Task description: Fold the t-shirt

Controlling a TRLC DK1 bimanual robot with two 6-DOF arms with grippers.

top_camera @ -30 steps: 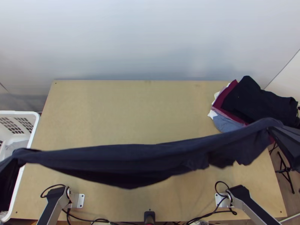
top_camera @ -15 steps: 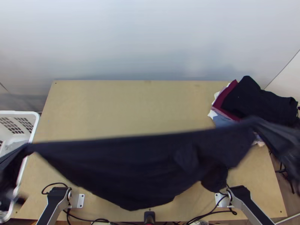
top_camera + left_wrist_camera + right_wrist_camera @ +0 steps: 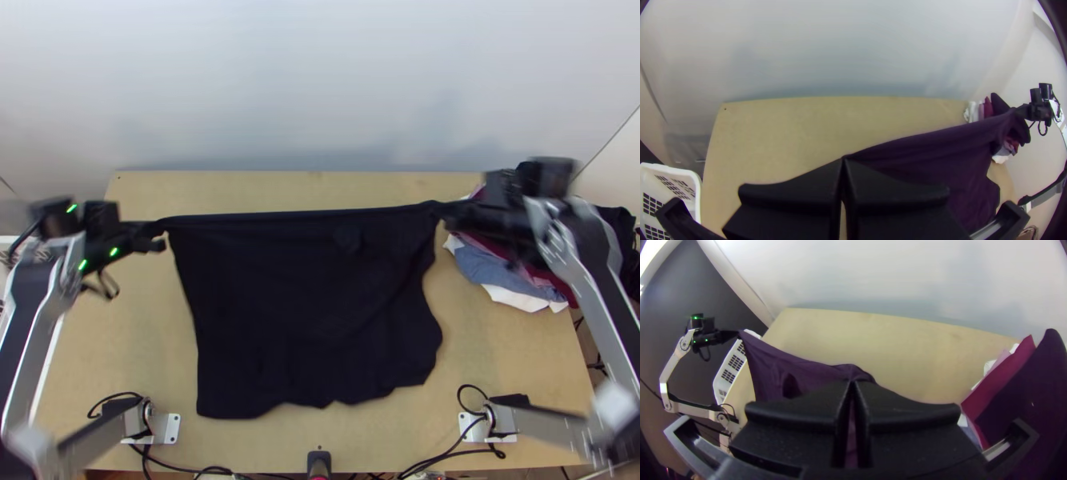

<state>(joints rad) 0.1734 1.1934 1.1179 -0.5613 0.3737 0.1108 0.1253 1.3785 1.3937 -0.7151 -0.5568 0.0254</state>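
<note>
You've got the dark t-shirt [image 3: 308, 312] strung between both grippers, over the middle of the worktop [image 3: 304, 188]. Your left gripper [image 3: 162, 235] is closed, pinching the shirt's upper left corner near the worktop's left edge. Your right gripper [image 3: 442, 210] is closed too, on the upper right corner, toward the worktop's far right corner. Can't tell which part of the garment either corner is. Top edge is pulled nearly straight between them, bunched narrow at the grips; the body opens out below toward the near edge. Bottom outline is uneven, right side wavy. Can't tell how much cloth touches the worktop. Your right arm reaches over the clothes pile [image 3: 500, 268] at the right edge: dark piece on top, maroon, blue and white under it. White basket [image 3: 666, 169] is beside the left edge.
</note>
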